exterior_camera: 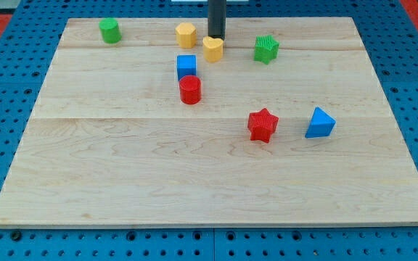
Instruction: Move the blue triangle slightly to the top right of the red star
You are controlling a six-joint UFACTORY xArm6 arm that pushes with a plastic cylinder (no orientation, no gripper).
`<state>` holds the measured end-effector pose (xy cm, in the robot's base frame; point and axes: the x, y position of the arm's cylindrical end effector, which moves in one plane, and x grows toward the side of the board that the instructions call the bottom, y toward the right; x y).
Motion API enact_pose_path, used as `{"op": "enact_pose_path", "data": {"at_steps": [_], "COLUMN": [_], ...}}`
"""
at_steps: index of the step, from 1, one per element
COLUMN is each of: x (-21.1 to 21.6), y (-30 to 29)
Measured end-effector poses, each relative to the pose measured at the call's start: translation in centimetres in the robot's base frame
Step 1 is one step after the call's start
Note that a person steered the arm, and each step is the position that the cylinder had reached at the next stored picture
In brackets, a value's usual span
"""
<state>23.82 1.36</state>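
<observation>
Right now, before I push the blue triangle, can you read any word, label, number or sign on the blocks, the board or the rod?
None: no text, number or sign can be read in the camera view.
The blue triangle, the red star and the other blocks show plain coloured faces.
The wooden board shows only grain.
My tip, at the view's top just above the yellow heart, carries no marking.

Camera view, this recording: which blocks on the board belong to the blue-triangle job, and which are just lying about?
Job:
blue triangle, at the view's right of the star
red star
my tip, far off at the view's top, against the yellow heart

Lying about:
yellow heart
yellow hexagon
blue cube
red cylinder
green star
green cylinder
</observation>
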Motion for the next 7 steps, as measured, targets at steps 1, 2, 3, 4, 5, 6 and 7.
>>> {"op": "enact_pose_path", "data": {"at_steps": [1, 2, 3, 4, 5, 6, 7], "x": [-1.2, -0.1, 3.9, 8.1, 8.3, 8.6, 9.8], "y": [5.3, 12.2, 15.8, 15.7, 18.8, 22.5, 27.1]}}
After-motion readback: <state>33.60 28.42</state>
